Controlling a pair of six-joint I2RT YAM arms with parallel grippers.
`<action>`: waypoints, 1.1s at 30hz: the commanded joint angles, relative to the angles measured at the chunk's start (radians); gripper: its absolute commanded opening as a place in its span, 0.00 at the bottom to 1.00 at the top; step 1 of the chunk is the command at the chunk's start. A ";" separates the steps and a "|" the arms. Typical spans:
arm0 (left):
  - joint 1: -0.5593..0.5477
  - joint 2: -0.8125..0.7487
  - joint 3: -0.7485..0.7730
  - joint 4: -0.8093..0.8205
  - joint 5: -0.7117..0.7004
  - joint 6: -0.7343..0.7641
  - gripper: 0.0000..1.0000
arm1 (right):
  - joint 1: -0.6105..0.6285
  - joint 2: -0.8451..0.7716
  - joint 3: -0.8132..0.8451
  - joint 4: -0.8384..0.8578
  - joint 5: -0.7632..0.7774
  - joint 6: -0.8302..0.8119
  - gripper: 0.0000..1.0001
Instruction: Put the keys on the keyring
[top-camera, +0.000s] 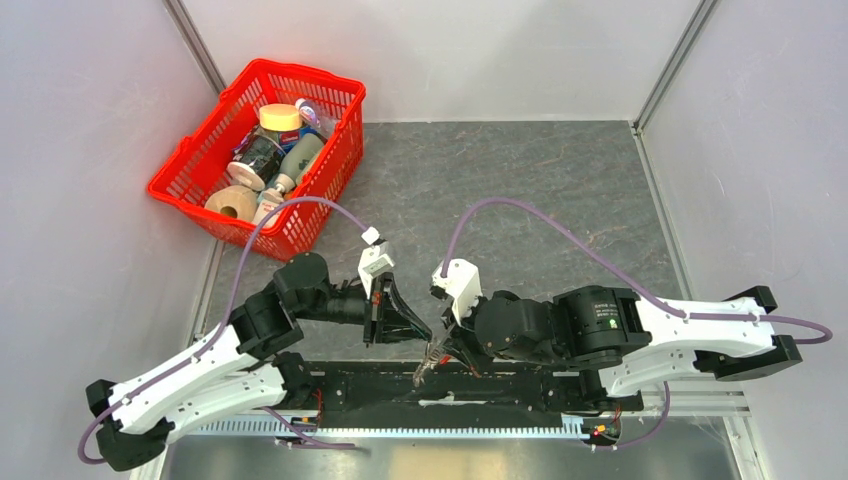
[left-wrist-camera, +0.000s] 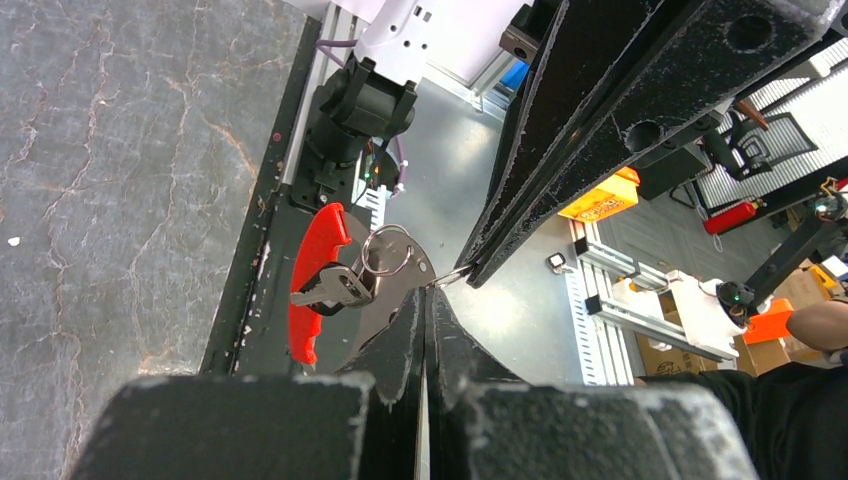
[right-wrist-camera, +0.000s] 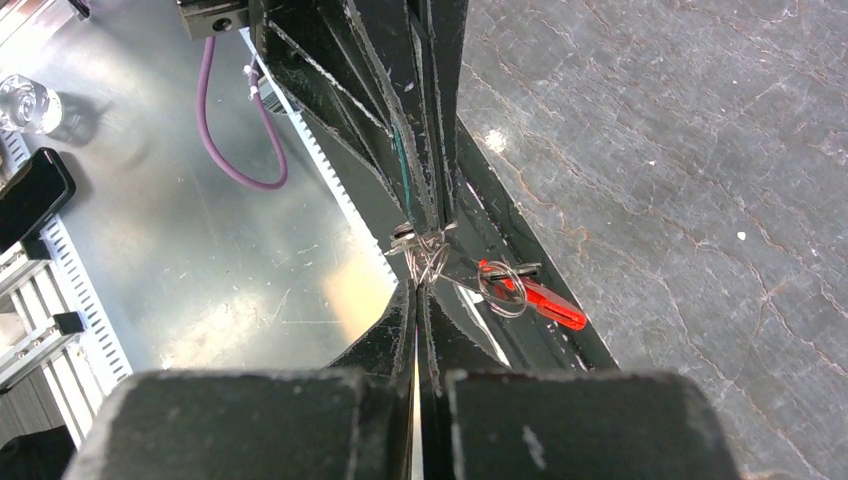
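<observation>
Grey stone tabletop (top-camera: 560, 200) stretches beyond both arms, whose tips meet over its near edge. Both the left gripper (left-wrist-camera: 425, 300) and the right gripper (right-wrist-camera: 420, 295) are clamped tight, apparently pinching the thin wire of the keyring (right-wrist-camera: 505, 290), its red tag (left-wrist-camera: 315, 280) dangling. The keys (left-wrist-camera: 335, 285) hang beside the tag. Any opposing tug could pull the wire free and drop everything.

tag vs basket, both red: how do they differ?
Size: the tag is a small sliver, and the basket is far bigger. Build: the tag is a solid, curved strip, and the basket is an open lattice. Place: the tag is at the near edge of the table, and the basket sits at its far left corner. Both are bright red.
</observation>
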 joint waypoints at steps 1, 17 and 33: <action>0.002 0.009 0.028 0.045 -0.008 0.027 0.02 | 0.003 -0.044 0.001 0.085 -0.050 -0.027 0.00; 0.002 0.036 0.018 0.108 0.035 0.003 0.02 | 0.006 -0.064 -0.014 0.128 -0.071 -0.091 0.00; 0.002 0.021 -0.028 0.233 0.116 -0.045 0.02 | 0.006 -0.118 -0.037 0.194 -0.105 -0.201 0.00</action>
